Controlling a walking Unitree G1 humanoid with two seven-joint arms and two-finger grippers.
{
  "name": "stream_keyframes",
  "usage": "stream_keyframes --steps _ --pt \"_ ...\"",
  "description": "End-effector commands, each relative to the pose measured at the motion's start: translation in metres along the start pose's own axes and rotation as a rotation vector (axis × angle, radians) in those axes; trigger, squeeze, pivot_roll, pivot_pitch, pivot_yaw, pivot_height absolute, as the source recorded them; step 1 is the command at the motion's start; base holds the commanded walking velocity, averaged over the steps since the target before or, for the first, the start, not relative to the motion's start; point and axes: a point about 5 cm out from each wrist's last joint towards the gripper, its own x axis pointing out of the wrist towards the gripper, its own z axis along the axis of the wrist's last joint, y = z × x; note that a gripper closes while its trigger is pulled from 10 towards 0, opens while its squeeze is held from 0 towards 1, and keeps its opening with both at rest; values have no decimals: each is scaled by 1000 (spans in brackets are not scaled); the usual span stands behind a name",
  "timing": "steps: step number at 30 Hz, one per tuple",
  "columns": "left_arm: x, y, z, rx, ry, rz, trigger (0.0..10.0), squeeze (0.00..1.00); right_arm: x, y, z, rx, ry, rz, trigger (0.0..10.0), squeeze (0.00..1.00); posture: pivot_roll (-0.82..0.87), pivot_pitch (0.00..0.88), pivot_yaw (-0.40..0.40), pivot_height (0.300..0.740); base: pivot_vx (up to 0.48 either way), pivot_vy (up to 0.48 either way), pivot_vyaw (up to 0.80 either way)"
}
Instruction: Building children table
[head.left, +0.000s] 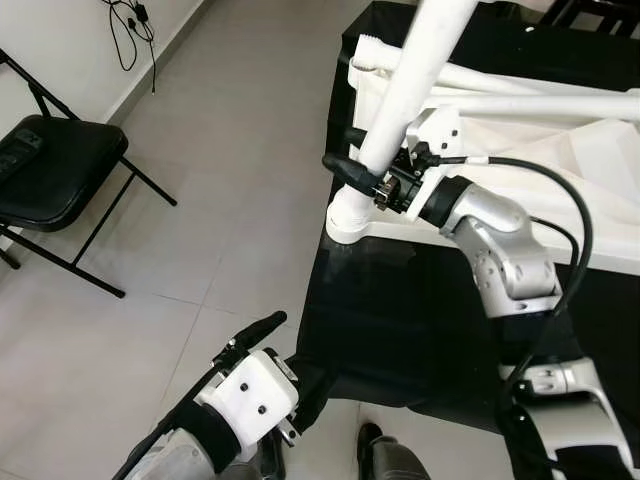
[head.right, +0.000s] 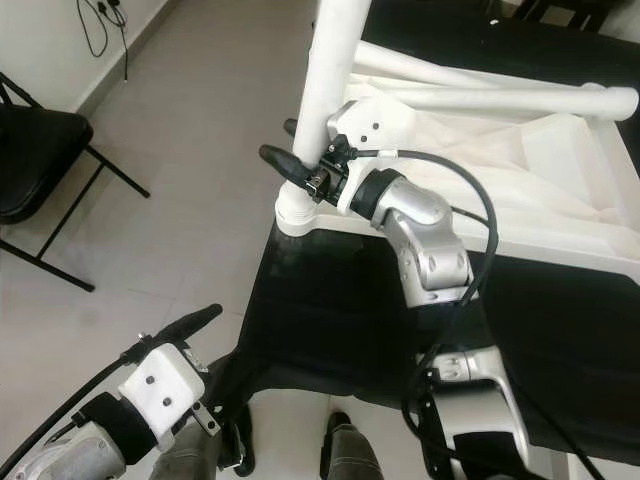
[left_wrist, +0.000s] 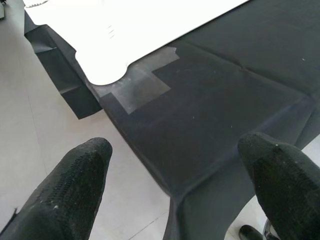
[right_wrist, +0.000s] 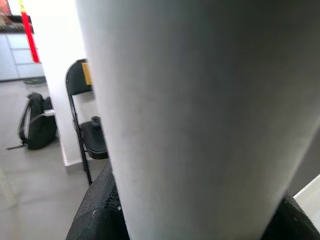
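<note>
A white children's table top (head.left: 600, 150) lies upside down on a surface covered with black cloth (head.left: 400, 320). A white round leg (head.left: 410, 80) stands tilted in the corner socket (head.left: 350, 212) nearest me. My right gripper (head.left: 345, 150) is shut on this leg just above the socket, and the leg (right_wrist: 190, 110) sits between its black fingers. Two more white legs (head.left: 540, 105) lie across the table top. My left gripper (head.left: 262, 330) hangs low at the cloth's front left corner, open, with nothing between its fingertips (left_wrist: 75, 175).
A black folding chair (head.left: 50, 170) stands on the tiled floor at the left, with cables (head.left: 130, 30) by the wall. A dark shoe (head.left: 385, 455) is at the bottom by the cloth's edge. A black backpack (right_wrist: 37, 125) sits on the floor beyond.
</note>
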Motion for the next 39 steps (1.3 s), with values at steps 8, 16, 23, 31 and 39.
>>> stream_keyframes --steps 8,16,23,31,39 --pt "-1 -1 -7 -15 27 -17 10000 0 3 29 -39 43 243 66 10000 0 -11 349 -30 740 0 0 0" --pt "0 -1 -7 -14 23 -12 10000 0 9 21 -29 -21 291 125 10000 0 -16 346 -37 740 0 0 0" --pt "1 -1 -7 -15 21 -11 10000 0 12 19 -26 -16 299 173 10000 0 -14 341 -41 740 0 0 0" --pt "2 -4 -8 -16 19 -3 10000 0 30 2 -8 17 233 157 10000 0 -6 336 -56 740 0 0 0" --pt "2 -3 -8 -15 21 -1 10000 0 31 1 -1 109 157 161 10000 0 -7 337 -53 740 0 0 0"
